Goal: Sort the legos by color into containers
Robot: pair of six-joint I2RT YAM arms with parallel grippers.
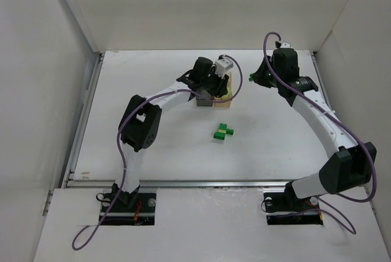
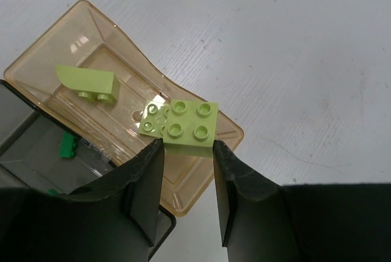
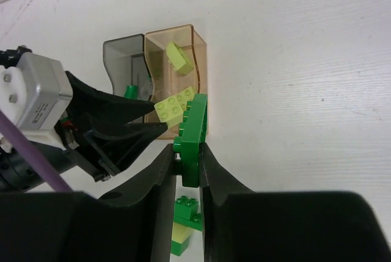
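Observation:
My left gripper is opening around a pale yellow-green lego, held over the near edge of the pale orange-tan container. That container holds a pale sloped lego and a pale flat one. The smoky dark grey container beside it holds a dark green lego. My right gripper is shut on a long dark green lego, raised to the right of the containers. A small pile of dark green and pale legos lies on the table in front of the containers.
White walls enclose the table on the left, back and right. The left arm reaches across to the containers, and the right arm arcs along the right side. A metal rail runs along the near edge.

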